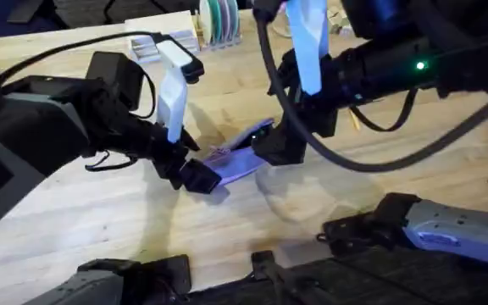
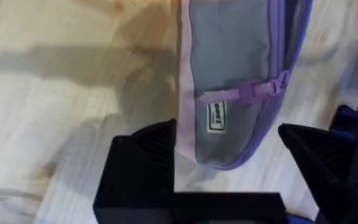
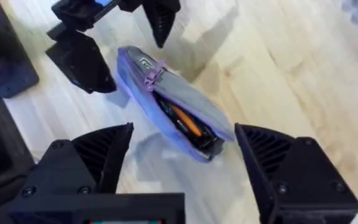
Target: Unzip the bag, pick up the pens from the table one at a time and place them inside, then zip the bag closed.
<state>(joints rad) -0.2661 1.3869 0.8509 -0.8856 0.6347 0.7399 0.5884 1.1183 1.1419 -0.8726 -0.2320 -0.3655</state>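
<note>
On the table (image 1: 83, 212), the bag (image 1: 240, 157) lies diagonally between my grippers, unzipped end toward my right gripper (image 3: 182, 162); both it and my left gripper (image 2: 229, 155) are spread, gripping nothing.

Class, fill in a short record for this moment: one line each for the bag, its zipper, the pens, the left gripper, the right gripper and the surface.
bag: lavender pouch with grey side panel, lying on the table between the two grippers
zipper: partly open at the end near the right gripper; ribbon pull lies on the grey panel
pens: an orange one and a dark one visible inside the opening
left gripper: open, fingers either side of the pouch's closed end
right gripper: open, above the pouch's open end
surface: pale wooden table
</note>
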